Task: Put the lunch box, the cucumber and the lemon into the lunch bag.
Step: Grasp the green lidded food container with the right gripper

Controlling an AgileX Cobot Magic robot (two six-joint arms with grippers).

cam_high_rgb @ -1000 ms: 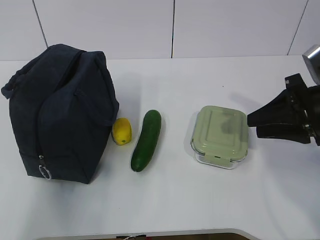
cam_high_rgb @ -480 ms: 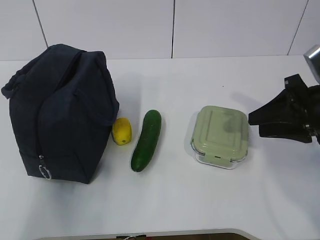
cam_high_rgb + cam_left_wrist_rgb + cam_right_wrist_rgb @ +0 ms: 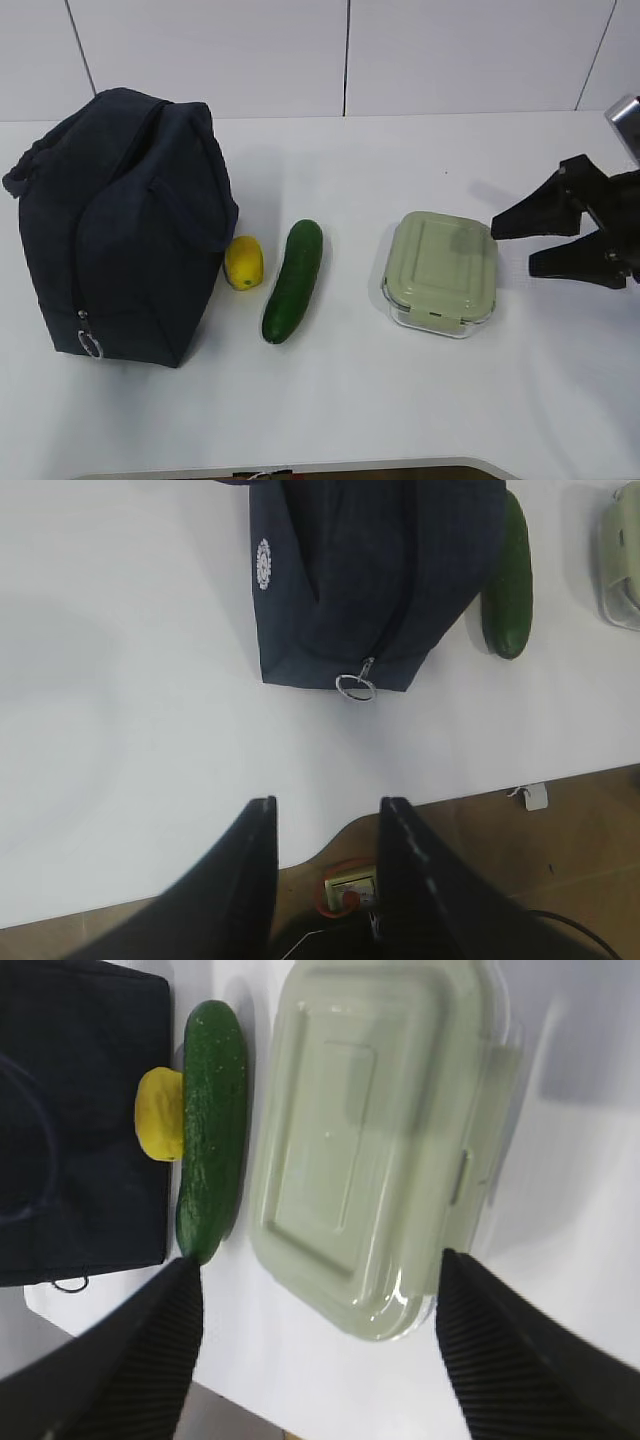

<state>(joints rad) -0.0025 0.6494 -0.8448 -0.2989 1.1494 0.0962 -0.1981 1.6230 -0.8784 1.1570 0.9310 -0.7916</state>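
Nothing packed: green-lidded glass lunch box [image 3: 440, 273], dark green cucumber [image 3: 293, 280], yellow lemon [image 3: 243, 262] on desk [image 3: 400, 400]; navy fabric lunch bag [image 3: 120, 225] open. Right hand [image 3: 530, 245] wide open, empty, beside box; left hand [image 3: 325, 825] parted, empty.

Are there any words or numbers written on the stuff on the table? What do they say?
No words or numbers can be read anywhere.
Lunch bag: a small round white logo on its side, too small and blurred to read.
Lunch box, cucumber, lemon: no writing shows.
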